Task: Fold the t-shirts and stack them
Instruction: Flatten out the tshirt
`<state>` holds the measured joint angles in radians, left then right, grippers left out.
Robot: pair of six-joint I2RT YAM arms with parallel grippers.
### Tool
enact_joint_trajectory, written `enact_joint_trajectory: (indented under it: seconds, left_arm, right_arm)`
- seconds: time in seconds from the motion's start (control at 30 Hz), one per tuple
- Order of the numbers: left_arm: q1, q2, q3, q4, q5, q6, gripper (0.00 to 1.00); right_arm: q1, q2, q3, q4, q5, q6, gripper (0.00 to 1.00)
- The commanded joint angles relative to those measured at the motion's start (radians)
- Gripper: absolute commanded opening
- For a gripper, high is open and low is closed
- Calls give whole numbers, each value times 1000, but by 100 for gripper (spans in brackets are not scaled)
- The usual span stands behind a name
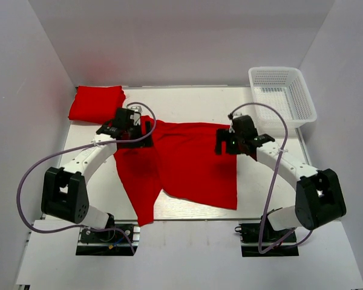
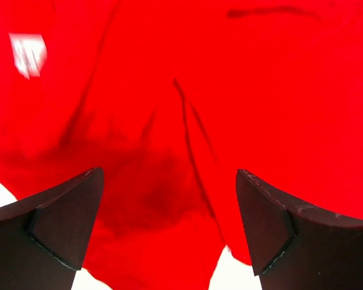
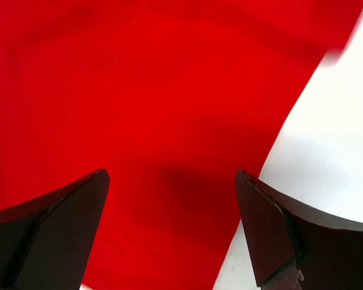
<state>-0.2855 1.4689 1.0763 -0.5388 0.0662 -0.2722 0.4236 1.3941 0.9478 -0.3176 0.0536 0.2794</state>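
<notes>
A bright red t-shirt lies spread across the middle of the table, one part trailing toward the front edge. A second red t-shirt sits folded at the back left. My left gripper hovers over the spread shirt's back left corner, jaws wide open and empty; in the left wrist view rumpled red cloth with a white neck label fills the frame. My right gripper is open over the shirt's back right corner, where the cloth edge meets bare table.
A white plastic mesh basket stands at the back right corner. White walls close in the table on the left, back and right. The arm bases sit at the near edge.
</notes>
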Motion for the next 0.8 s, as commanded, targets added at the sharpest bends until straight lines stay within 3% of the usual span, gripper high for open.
enact_joint_trajectory:
  seconds: [0.0,0.3,0.43,0.6,0.77]
  left_arm:
    - [-4,-45,-70,48,43,-54,100]
    - [20,82,-173,109,46,-88,100]
    - [20,178,-121,100,-20,-88,100]
    - [20,261,-86,160,24,-88,100]
    - [20,407,25,152,43,-39,100]
  right_arm:
    - [6,-9,-90,8,-116,50,90]
    - [-5,163,-72,55,-92,133,90]
    - [-20,285,5,-30,21,139,90]
    - [-58,385,103,-118,223,196,90]
    - [-112,474,206,-169,258,204,90]
